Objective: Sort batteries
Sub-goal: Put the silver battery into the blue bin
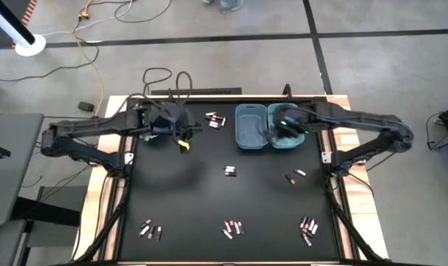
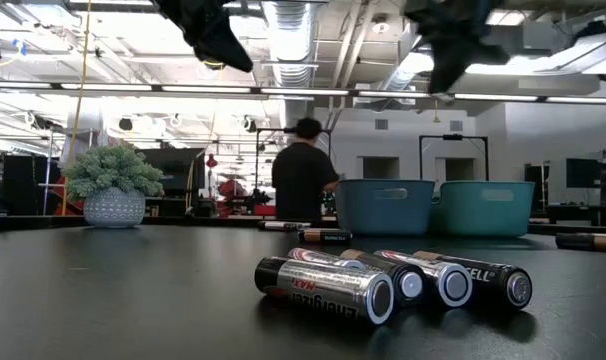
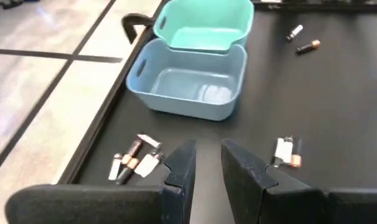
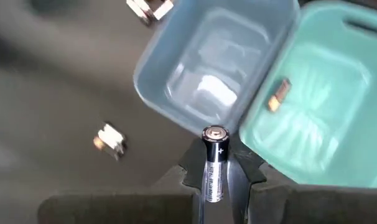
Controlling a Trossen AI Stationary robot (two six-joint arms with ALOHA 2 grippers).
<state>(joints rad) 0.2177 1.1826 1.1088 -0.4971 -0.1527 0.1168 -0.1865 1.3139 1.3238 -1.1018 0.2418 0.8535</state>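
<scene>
A silvery battery [image 4: 214, 163] is clamped in the right hand [image 4: 214, 177], held above the seam between the blue bin [image 4: 204, 74] and the teal bin [image 4: 325, 106] at the far side of the counter [image 1: 194, 199]. One battery, perhaps copper-ended, lies in the teal bin. Other batteries [image 1: 231, 227] lie in small groups along the near edge. The left hand [image 3: 208, 168], fingers slightly apart and holding nothing, hovers left of the bins.

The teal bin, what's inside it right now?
The teal bin holds one copper-ended battery. The right claw, gripping a silvery battery, covers the bin's near corner, so that part stays unseen.
</scene>
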